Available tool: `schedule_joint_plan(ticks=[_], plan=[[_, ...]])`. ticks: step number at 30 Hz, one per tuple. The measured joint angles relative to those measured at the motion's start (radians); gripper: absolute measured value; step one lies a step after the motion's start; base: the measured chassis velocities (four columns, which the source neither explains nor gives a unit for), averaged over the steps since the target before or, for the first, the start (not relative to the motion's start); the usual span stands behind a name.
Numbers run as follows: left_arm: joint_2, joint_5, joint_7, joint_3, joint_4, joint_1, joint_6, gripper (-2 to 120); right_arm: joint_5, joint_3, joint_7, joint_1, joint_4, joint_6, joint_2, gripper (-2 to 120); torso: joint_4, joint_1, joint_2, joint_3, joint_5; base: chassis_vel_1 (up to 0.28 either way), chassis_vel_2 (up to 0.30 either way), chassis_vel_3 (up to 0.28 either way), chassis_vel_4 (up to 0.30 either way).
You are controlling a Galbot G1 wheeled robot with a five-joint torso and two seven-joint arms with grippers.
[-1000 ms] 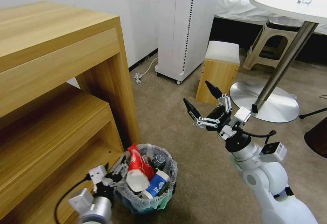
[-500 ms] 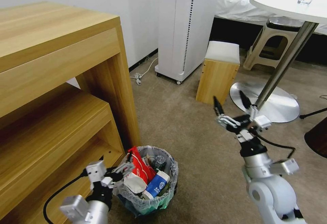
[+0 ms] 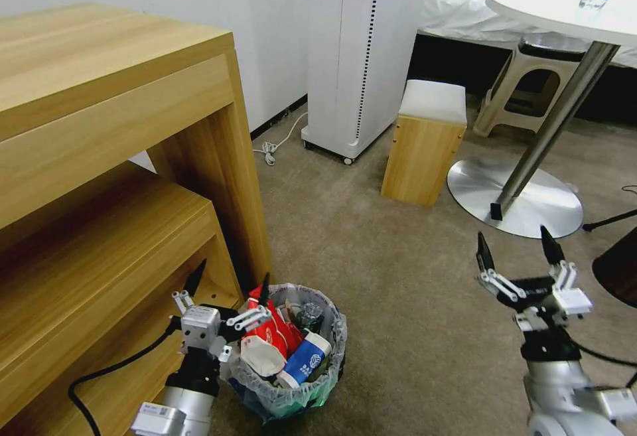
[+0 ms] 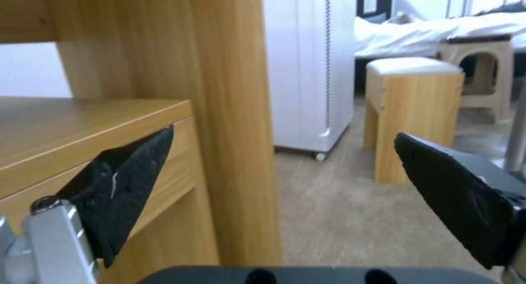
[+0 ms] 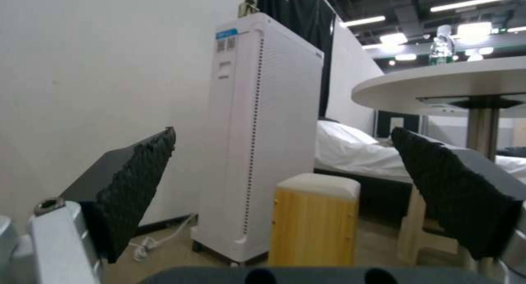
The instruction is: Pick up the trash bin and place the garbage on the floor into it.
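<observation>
Head view: the trash bin (image 3: 292, 369) stands on the floor (image 3: 371, 270) at the near left, just beside the foot of the wooden shelf unit (image 3: 113, 177). Its crinkly liner is packed with garbage (image 3: 275, 346): a red wrapper, a white crumpled piece, a blue-and-white cup and a dark bottle top. The left pincer (image 3: 229, 283) sits at the bin's left rim with its fingers spread apart, one tip toward the shelf, the other over the rim beside the red wrapper; nothing is held. The right pincer (image 3: 514, 250) stands well apart at the near right, pointing up, fingers wide apart and empty. Farther off are a white tower appliance (image 3: 361, 51), a small wooden stool (image 3: 424, 141) and a round white surface (image 3: 564, 4) on a metal pedestal.

Left wrist view: the left pincer (image 4: 285, 173) is spread wide, its black fingertips (image 4: 129, 173) framing the shelf unit's upright post (image 4: 236, 111) and the carpet beyond.

Right wrist view: the right pincer (image 5: 285, 173) is likewise spread, framing the tower appliance (image 5: 263, 132) and the stool (image 5: 315, 218).
</observation>
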Motion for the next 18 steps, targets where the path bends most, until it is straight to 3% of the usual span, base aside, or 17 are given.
schedule_joint_plan(ticks=[5, 18], plan=[[0.07, -0.127, -0.014, -0.016, -0.007, -0.001, 0.059, 100, -0.026, -0.023, 0.038, 0.011, -0.001, -0.021, 0.014, 100, 0.0, 0.0, 0.0, 0.0, -0.0001, 0.0, 0.0, 0.0, 0.0], [0.109, -0.119, 0.005, -0.087, -0.017, -0.003, 0.05, 100, -0.041, -0.052, 0.043, 0.035, -0.001, -0.025, 0.035, 100, 0.0001, 0.0, 0.0, 0.0, 0.0, 0.0, 0.0, 0.0, 0.0]])
